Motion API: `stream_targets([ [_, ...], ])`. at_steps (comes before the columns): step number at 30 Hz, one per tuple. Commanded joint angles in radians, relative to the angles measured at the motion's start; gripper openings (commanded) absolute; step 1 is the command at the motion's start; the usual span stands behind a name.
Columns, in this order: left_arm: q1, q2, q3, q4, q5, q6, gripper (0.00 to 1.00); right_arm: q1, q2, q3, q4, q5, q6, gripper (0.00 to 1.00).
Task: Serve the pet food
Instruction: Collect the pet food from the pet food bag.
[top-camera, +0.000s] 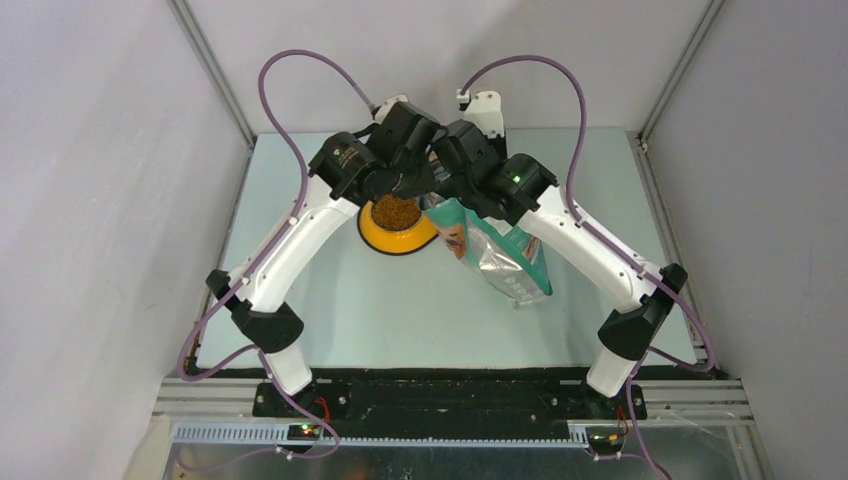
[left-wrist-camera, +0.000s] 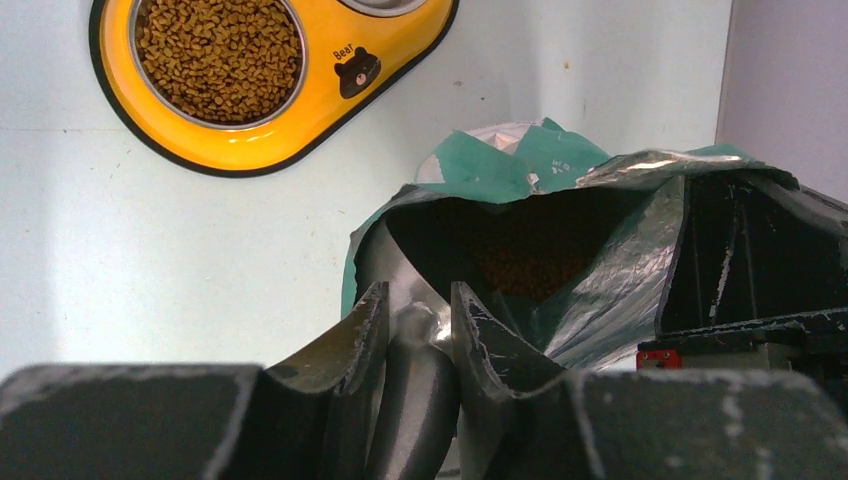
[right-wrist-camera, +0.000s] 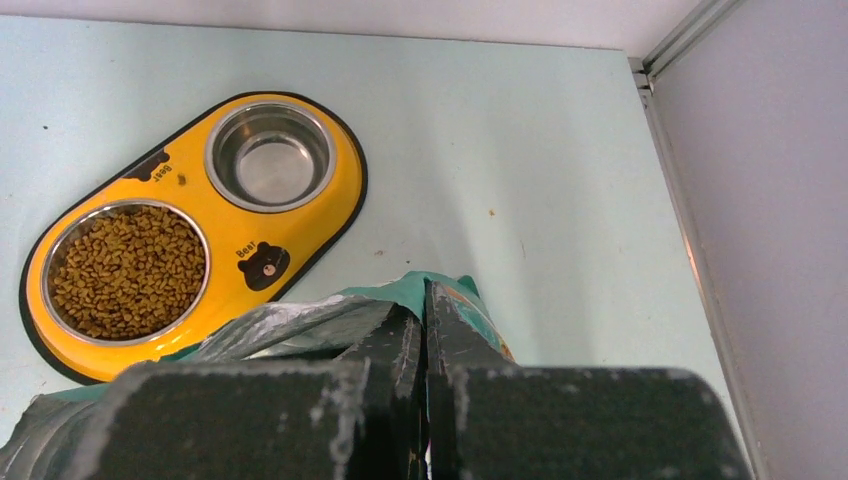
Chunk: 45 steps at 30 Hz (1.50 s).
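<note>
The pet food (top-camera: 396, 212) fills one steel bowl of a yellow double feeder (top-camera: 385, 240) at the table's back middle; it also shows in the left wrist view (left-wrist-camera: 218, 55) and the right wrist view (right-wrist-camera: 125, 270). More kibble (left-wrist-camera: 525, 265) lies dark inside the open teal bag (left-wrist-camera: 530, 165). My left gripper (left-wrist-camera: 418, 292) is shut on the handle of a grey metal scoop (left-wrist-camera: 385, 260), whose head points into the bag's mouth. My right gripper (right-wrist-camera: 422, 305) is shut on the bag's top rim (right-wrist-camera: 455, 300) and holds it open, just right of the feeder.
The feeder's second steel bowl (right-wrist-camera: 268, 158) has nothing in it. The bag's body (top-camera: 505, 262) slants toward the near right. Grey enclosure walls stand close on both sides, with a metal rail (right-wrist-camera: 690, 230) along the table's right edge. Both wrists crowd together above the feeder (top-camera: 430, 160).
</note>
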<state>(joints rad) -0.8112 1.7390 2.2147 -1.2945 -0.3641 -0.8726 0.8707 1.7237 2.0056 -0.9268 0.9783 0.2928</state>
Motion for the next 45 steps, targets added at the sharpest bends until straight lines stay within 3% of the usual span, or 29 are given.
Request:
stream_targets([
  [1, -0.028, 0.054, -0.011, -0.189, -0.081, 0.015, 0.00, -0.043, -0.060, -0.016, 0.138, 0.146, -0.009, 0.00],
  [9, -0.039, 0.163, -0.053, -0.121, -0.040, 0.030, 0.00, -0.071, -0.076, -0.065, 0.123, 0.125, 0.031, 0.00],
  [16, -0.028, 0.053, -0.403, 0.268, 0.100, 0.022, 0.00, -0.154, -0.229, -0.297, 0.260, -0.096, 0.094, 0.00],
  [22, -0.020, 0.125, -0.429, 0.332, 0.201, 0.067, 0.00, -0.171, -0.322, -0.430, 0.358, -0.208, 0.085, 0.00],
  [30, -0.002, 0.117, -0.653, 0.650, 0.417, 0.051, 0.00, -0.220, -0.413, -0.579, 0.458, -0.347, 0.140, 0.00],
  [34, 0.002, 0.146, -0.714, 0.836, 0.542, 0.030, 0.00, -0.230, -0.431, -0.597, 0.481, -0.356, 0.123, 0.00],
  [45, -0.005, 0.233, -0.690, 1.081, 0.705, -0.063, 0.00, -0.264, -0.420, -0.579, 0.419, -0.229, 0.060, 0.00],
])
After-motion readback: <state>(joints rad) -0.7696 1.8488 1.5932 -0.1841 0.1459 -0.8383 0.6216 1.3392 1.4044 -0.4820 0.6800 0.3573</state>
